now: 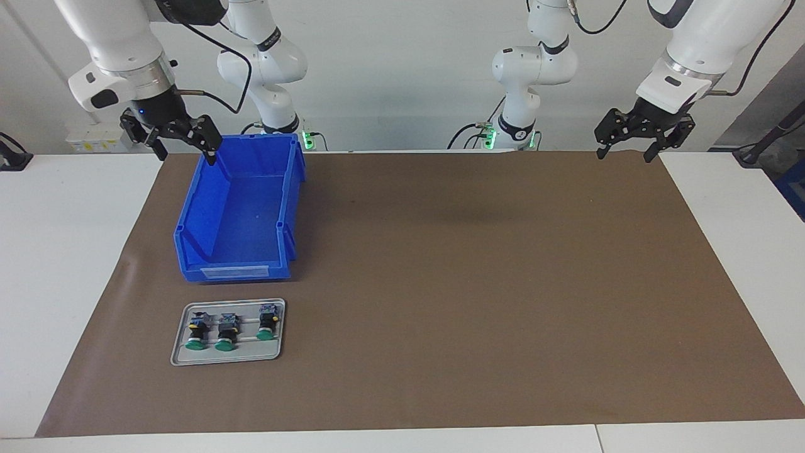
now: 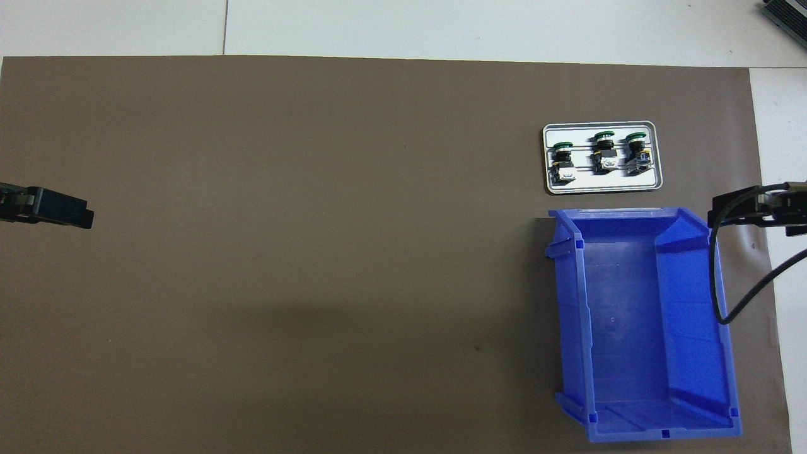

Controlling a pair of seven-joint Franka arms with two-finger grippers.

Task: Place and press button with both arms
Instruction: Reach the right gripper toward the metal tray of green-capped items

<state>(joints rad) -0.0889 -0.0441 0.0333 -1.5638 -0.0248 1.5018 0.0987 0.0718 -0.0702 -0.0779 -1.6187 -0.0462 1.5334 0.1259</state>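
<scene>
Beside the blue bin (image 1: 236, 214), three buttons (image 1: 227, 329) lie close together on a grey tray (image 1: 182, 352), so either empty, spread gripper, left (image 1: 627, 152) or right (image 1: 182, 146), could knock a neighbour.

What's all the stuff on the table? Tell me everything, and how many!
buttons: three, green caps on black bodies, lying side by side on the tray.
tray: one, grey, toward the right arm's end, farther from the robots than the bin.
bin: one, blue, nothing in it, beside the tray, nearer to the robots.
mat: one, brown, covering most of the white table.
right pincer: one, black, open, up by the bin's tray-side end.
left pincer: one, black, open, up over the middle of the mat's left side, waiting.
</scene>
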